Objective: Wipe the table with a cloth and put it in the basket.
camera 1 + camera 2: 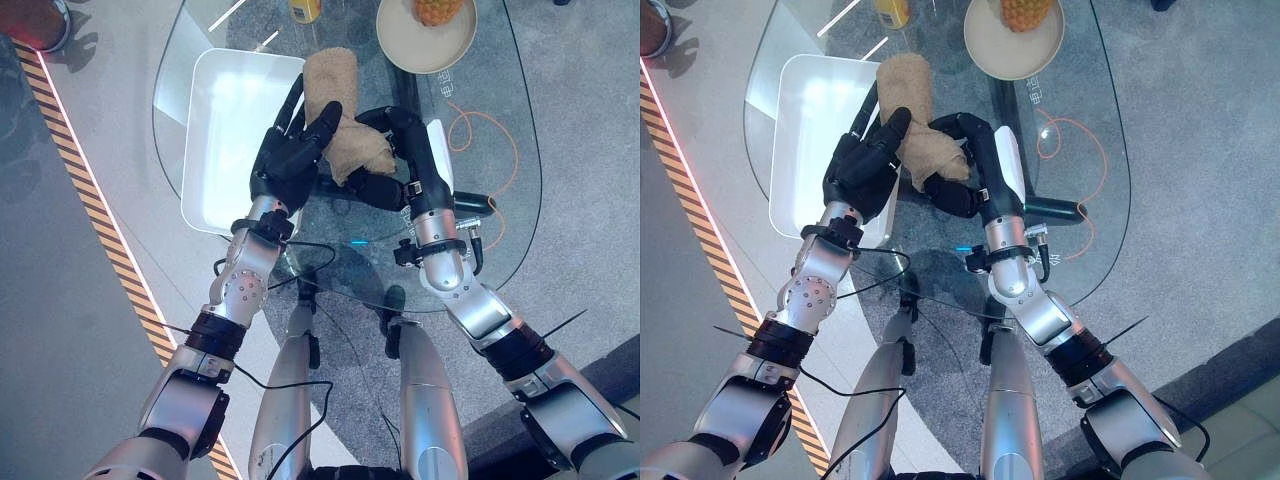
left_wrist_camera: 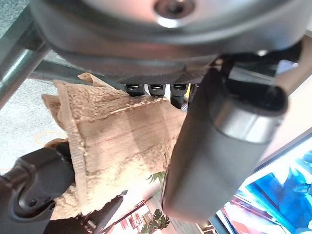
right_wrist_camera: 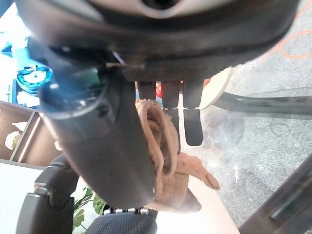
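A tan cloth (image 1: 335,85) hangs between both hands above the glass table (image 1: 500,90), its upper end over the far right corner of the white basket (image 1: 215,130). My left hand (image 1: 290,150) is open round the cloth from the left, fingers behind it and thumb across its front. My right hand (image 1: 410,150) curls round the bunched lower end from the right. In the left wrist view the cloth (image 2: 122,141) sits between thumb and fingers. The right wrist view shows the cloth (image 3: 165,141) folded beside the thumb.
A round plate (image 1: 400,50) with a pineapple stands at the table's far side, and a yellow container (image 1: 305,10) beside it. An orange cable (image 1: 480,130) lies on the glass. Striped floor tape (image 1: 90,200) runs along the left.
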Motion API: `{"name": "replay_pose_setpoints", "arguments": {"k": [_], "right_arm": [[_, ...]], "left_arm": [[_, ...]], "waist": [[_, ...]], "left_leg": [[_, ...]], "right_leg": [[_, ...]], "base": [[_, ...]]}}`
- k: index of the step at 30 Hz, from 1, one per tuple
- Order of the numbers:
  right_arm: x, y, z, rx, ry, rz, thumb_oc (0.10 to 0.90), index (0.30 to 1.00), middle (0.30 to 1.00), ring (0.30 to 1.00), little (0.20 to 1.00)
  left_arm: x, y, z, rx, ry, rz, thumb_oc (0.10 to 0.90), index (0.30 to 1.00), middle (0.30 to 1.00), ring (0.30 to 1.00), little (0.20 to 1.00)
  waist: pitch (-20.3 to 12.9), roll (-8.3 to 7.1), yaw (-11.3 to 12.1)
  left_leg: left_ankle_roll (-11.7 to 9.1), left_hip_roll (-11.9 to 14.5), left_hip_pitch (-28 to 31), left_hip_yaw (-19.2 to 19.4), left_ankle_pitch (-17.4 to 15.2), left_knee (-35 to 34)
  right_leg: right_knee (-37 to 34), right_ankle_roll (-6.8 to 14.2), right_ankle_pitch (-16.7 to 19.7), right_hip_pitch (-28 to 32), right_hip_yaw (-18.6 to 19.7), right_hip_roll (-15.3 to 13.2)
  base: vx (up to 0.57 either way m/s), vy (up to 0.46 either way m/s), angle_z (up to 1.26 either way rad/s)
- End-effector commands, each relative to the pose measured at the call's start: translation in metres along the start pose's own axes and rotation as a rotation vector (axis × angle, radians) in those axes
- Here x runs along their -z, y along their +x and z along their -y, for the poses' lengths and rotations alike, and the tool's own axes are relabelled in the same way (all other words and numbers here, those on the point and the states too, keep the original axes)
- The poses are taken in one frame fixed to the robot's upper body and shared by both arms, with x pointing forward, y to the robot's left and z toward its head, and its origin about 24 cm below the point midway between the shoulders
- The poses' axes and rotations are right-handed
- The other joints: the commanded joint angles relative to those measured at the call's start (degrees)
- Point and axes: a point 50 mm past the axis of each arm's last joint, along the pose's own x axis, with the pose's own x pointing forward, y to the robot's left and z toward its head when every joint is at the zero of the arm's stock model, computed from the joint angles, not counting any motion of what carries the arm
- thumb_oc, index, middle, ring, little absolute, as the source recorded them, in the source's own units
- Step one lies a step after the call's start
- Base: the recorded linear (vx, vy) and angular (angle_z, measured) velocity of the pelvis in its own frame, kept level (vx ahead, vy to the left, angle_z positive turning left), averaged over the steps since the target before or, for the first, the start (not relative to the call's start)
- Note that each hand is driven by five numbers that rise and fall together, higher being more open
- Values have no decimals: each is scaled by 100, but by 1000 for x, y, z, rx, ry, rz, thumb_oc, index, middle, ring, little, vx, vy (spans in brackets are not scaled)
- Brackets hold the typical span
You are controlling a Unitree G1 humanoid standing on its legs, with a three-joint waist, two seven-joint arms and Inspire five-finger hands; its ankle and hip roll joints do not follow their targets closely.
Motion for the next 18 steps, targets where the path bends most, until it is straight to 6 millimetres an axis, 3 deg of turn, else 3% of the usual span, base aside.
{"name": "replay_pose_setpoints", "arguments": {"k": [1, 2, 3, 4, 5, 18], "right_arm": [[-102, 21, 0, -8, 123, 468, 100, 300, 300, 300, 200], [-103, 21, 0, -11, 122, 469, 100, 300, 300, 300, 200], [-103, 20, -1, -20, 121, 471, 100, 300, 300, 300, 200], [-103, 20, -1, -21, 121, 472, 100, 300, 300, 300, 200], [-103, 20, -1, -28, 122, 473, 100, 300, 300, 300, 200], [-103, 21, -2, -33, 126, 477, 100, 300, 300, 300, 200]], "left_arm": [[-44, 23, 74, 347, 43, 187, 800, 900, 900, 900, 900], [-44, 23, 74, 348, 44, 191, 800, 900, 900, 900, 900], [-47, 22, 74, 350, 50, 215, 443, 594, 594, 594, 543], [-48, 22, 74, 349, 52, 219, 364, 526, 526, 526, 464], [-51, 21, 74, 350, 72, 253, 100, 300, 300, 300, 200], [-54, 22, 74, 358, 78, 281, 100, 300, 300, 300, 200]], "waist": [[-154, -266, 46], [-154, -266, 51], [-154, -271, 51], [-154, -271, 51], [-154, -274, 52], [-154, -285, 64]], "left_leg": [[167, -367, 192, 290, -956, 627], [167, -366, 196, 289, -956, 621], [168, -365, 196, 290, -955, 620], [168, -365, 194, 291, -955, 620], [165, -363, 194, 286, -956, 617], [153, -363, 183, 283, -955, 613]], "right_leg": [[-1525, 216, 832, 432, 89, 250], [-1531, 216, 832, 437, 84, 248], [-1533, 214, 832, 438, 78, 249], [-1533, 214, 831, 436, 77, 249], [-1532, 215, 828, 432, 80, 251], [-1529, 214, 823, 422, 68, 259]], "base": [[0, 0, 0], [0, 0, 0], [0, 0, 0], [0, 0, 0], [0, 0, 0], [0, 0, 0]]}}
